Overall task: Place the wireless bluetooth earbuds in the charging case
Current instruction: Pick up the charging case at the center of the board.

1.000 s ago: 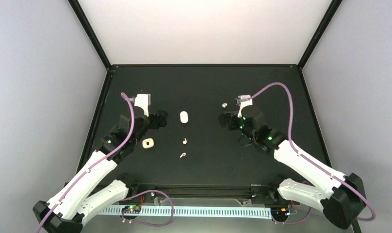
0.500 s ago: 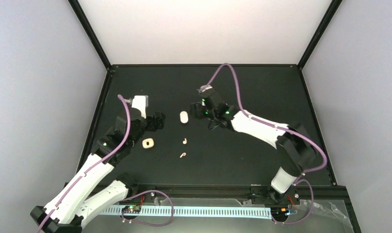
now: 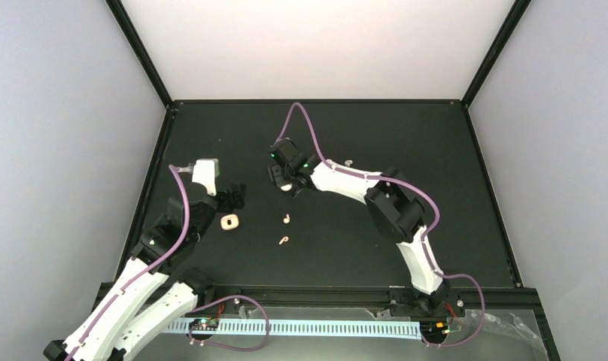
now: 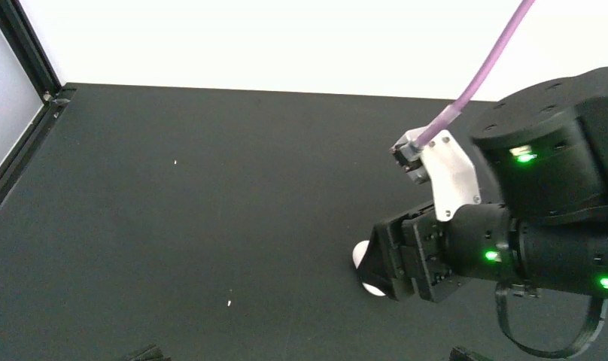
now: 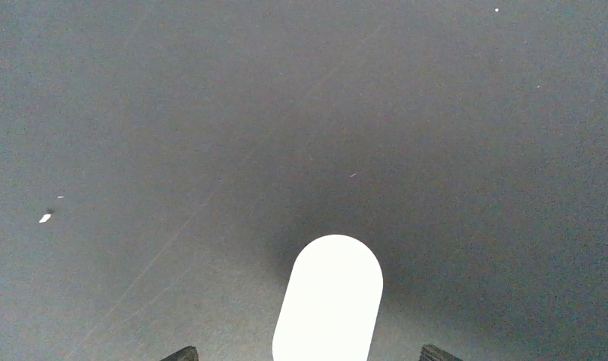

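The charging case [image 3: 229, 222], cream and rounded-square, lies on the black mat left of centre. My left gripper [image 3: 237, 197] hovers open just beyond it, holding nothing; only its fingertips [image 4: 144, 352] show in the left wrist view. Two earbuds [image 3: 287, 219] [image 3: 284, 241] lie right of the case, and a third [image 3: 348, 162] lies farther back beside the right arm. My right gripper [image 3: 284, 180] is stretched to the mat's middle, open astride a plain white pill-shaped capsule [image 5: 329, 301]. Gaps show on both sides between the capsule and the fingertips [image 5: 182, 352].
The left wrist view shows the right gripper [image 4: 410, 259] low over the capsule [image 4: 359, 253]. The right arm's links and purple cable [image 3: 301, 120] span the middle of the mat. Black frame rails [image 3: 158, 173] edge the mat.
The right arm has swung from the back right to the left and now straddles the white capsule, its jaws narrowing. The left arm has drawn slightly back and left.
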Available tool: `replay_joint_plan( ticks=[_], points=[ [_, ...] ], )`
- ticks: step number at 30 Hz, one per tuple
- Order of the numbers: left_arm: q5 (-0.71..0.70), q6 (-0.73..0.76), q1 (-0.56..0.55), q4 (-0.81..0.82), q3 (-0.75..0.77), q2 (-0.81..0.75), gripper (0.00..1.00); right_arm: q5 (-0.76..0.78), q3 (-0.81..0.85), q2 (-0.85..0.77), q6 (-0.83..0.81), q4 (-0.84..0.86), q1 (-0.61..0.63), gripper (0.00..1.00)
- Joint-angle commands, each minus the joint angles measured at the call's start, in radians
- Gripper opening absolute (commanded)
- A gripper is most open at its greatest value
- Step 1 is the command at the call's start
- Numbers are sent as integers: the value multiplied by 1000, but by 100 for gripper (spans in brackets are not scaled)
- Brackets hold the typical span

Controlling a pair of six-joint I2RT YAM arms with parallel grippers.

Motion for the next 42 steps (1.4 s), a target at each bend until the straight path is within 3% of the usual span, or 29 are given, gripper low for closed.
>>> replay_joint_plan(
  ticks=[1, 17, 29, 33, 42],
  points=[
    [5, 26, -3, 12, 5, 3, 99, 32, 81, 62, 5, -98, 0, 76],
    [62, 24, -3, 33, 1, 23, 99, 81, 243, 216, -32, -204, 0, 64],
    [61, 27, -2, 34, 1, 18, 99, 78, 201, 205, -42, -209, 0, 42],
    [56, 29, -2, 32, 0, 15, 99, 108, 102, 124, -50, -195, 0, 39],
    [89, 22, -3, 38, -1, 24, 99, 104, -408, -277, -36, -122, -13, 39]
  ],
)
